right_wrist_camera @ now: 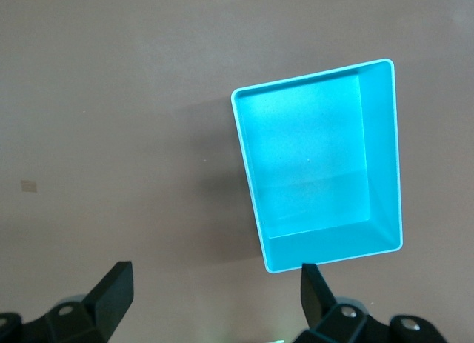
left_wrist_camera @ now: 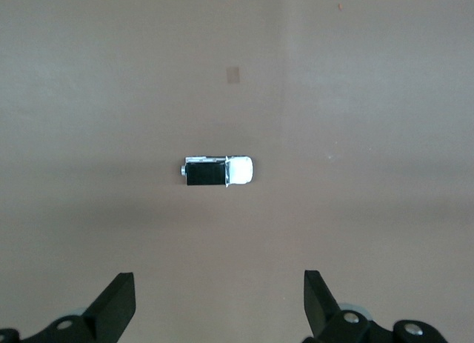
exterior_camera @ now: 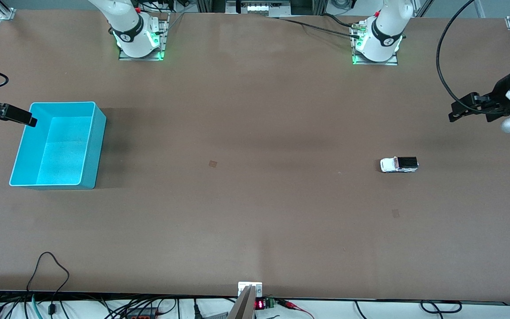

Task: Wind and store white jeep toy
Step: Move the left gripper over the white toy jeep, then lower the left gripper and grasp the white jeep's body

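The white jeep toy [exterior_camera: 399, 164], a tiny white car with a black rear section, sits on the brown table toward the left arm's end. It also shows in the left wrist view [left_wrist_camera: 218, 171]. My left gripper [exterior_camera: 456, 113] is open and empty, held up in the air over the table at the left arm's end, apart from the toy. The turquoise bin [exterior_camera: 91, 146] stands empty toward the right arm's end and shows in the right wrist view [right_wrist_camera: 385, 158]. My right gripper [exterior_camera: 27, 118] is open and empty, up over the bin's outer rim.
Two small tan marks [exterior_camera: 212, 164] lie on the table's middle area. Cables [exterior_camera: 47, 270] and a small display unit [exterior_camera: 259, 304] lie along the table edge nearest the front camera. The arm bases [exterior_camera: 140, 40] stand along the table's back edge.
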`<state>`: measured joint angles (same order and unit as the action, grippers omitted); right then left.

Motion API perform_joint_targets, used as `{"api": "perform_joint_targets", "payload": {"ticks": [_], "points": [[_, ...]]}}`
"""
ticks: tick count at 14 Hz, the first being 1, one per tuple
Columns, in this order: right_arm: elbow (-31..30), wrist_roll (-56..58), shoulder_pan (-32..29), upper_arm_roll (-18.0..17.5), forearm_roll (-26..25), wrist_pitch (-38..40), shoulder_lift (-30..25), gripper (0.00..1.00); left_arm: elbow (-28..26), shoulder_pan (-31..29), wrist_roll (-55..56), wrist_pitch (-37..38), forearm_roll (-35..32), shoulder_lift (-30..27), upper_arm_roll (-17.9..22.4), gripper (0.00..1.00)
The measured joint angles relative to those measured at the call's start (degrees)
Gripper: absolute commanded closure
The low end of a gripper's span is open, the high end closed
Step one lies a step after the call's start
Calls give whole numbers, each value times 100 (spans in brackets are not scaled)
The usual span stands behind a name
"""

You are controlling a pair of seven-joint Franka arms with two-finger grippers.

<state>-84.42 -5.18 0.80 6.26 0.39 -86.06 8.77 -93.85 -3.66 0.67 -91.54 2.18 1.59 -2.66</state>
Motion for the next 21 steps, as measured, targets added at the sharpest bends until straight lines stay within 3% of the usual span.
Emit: {"api": "perform_joint_targets", "payload": {"ticks": [3,9,16,21], "points": [[-2,0,0,0,1,0,2,0,-427,2,-103,-238,0,23,-16,0],[-20,7,18,-20,2,0,247,0,-1901,28,-591,-2028,0,496,-33,0],[-34,44,48,-46,3,365,508,0,-2052,-82,-3330,-2795,-94,1785,8,0],[-63,44,95,-51,4,535,576,0,-2030,-81,-5303,-3479,-1002,2216,8,0]]}}
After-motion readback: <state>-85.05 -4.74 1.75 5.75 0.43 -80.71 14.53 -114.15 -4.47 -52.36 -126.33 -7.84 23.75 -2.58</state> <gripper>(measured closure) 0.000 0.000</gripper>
